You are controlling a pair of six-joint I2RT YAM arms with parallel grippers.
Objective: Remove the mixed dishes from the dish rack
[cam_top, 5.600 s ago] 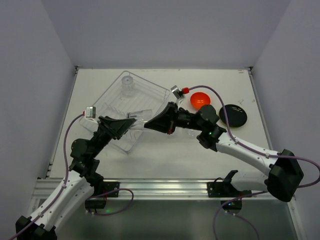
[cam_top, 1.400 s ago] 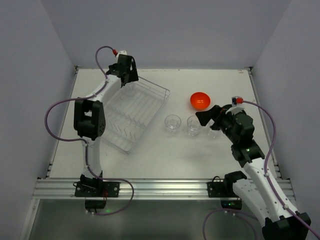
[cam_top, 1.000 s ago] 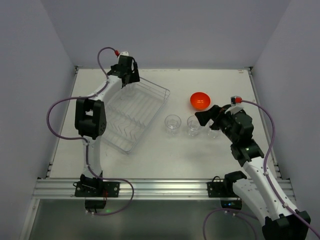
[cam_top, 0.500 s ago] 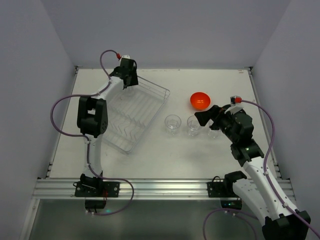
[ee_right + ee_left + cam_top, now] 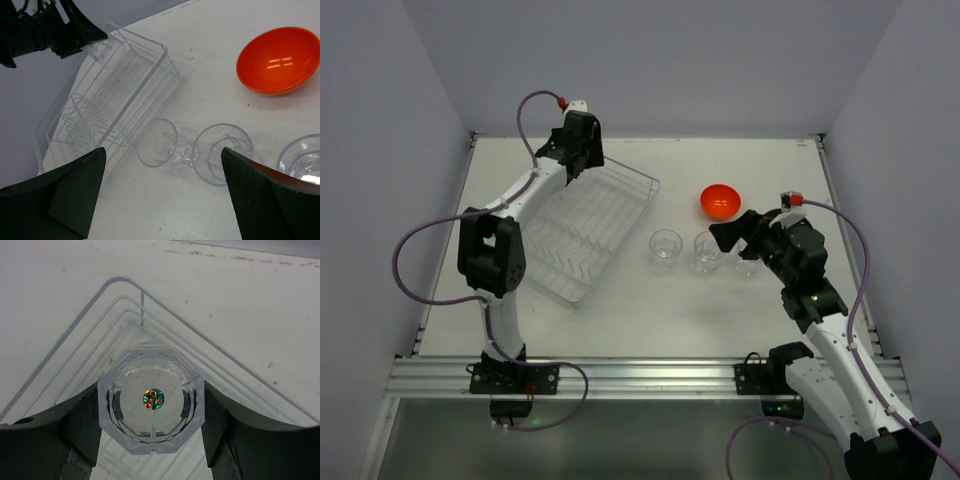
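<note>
The wire dish rack [image 5: 582,228] lies at the left of the table. At its far corner my left gripper [image 5: 574,165] is shut on a clear tumbler [image 5: 151,399], which is upside down with a shiny sticker on its base. Both fingers [image 5: 84,426] press against its sides above the rack's corner wires [image 5: 142,305]. Two more tumblers [image 5: 665,247] [image 5: 708,250] stand right of the rack, and a third [image 5: 302,160] shows at the edge of the right wrist view. The orange bowl [image 5: 720,200] sits behind them. My right gripper [image 5: 728,235] hangs wide open over the tumblers, holding nothing.
White walls close in the table at the left, back and right. The right arm's wrist and cable [image 5: 840,240] cover the table right of the tumblers. The left arm's elbow [image 5: 485,258] rises beside the rack's left edge.
My left gripper has closed on the tumbler at the rack's far corner and risen a little. Its elbow has swung left. The right arm has moved right and down, and its gripper has opened.
</note>
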